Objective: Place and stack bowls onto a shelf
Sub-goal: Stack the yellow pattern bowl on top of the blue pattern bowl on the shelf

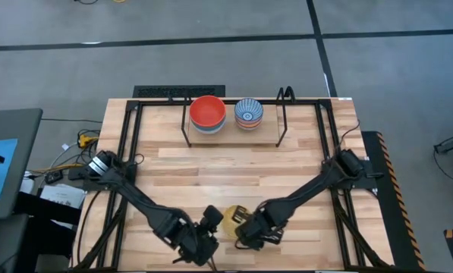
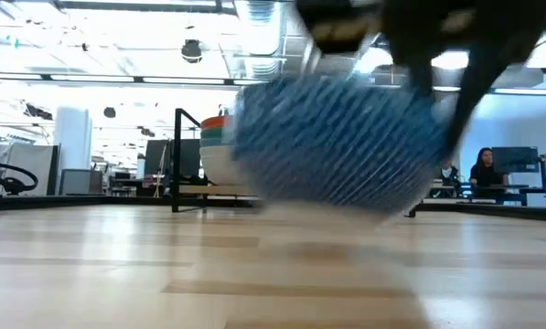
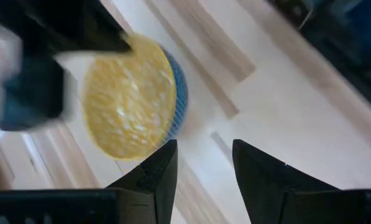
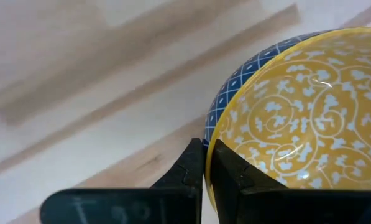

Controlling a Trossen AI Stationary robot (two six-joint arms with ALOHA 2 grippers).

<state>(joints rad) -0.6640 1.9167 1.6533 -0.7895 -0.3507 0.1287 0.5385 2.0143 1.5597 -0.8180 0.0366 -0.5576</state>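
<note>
A yellow patterned bowl [image 1: 232, 217], blue latticed outside [image 2: 337, 142], is near the table's front edge, held by my right gripper [image 4: 207, 149]. My left gripper [image 3: 204, 152] is open and empty just left of the bowl [image 3: 129, 99]. On the shelf [image 1: 234, 142] at the far middle, a stack topped by a red bowl [image 1: 208, 112] stands left of a blue-white patterned bowl [image 1: 248, 113], which sits on another bowl. My right gripper pinches the yellow bowl's rim [image 4: 217, 134], one finger inside on the yellow face and one outside on the blue lattice wall. In the low view the bowl's underside [image 2: 327, 203] looks a little clear of the tabletop.
The shelf's black wire uprights [image 1: 284, 95] and frame stand at the far middle of the table. The black table frame rails [image 1: 127, 136] run along both sides. A person [image 2: 483, 169] sits in the room beyond the table.
</note>
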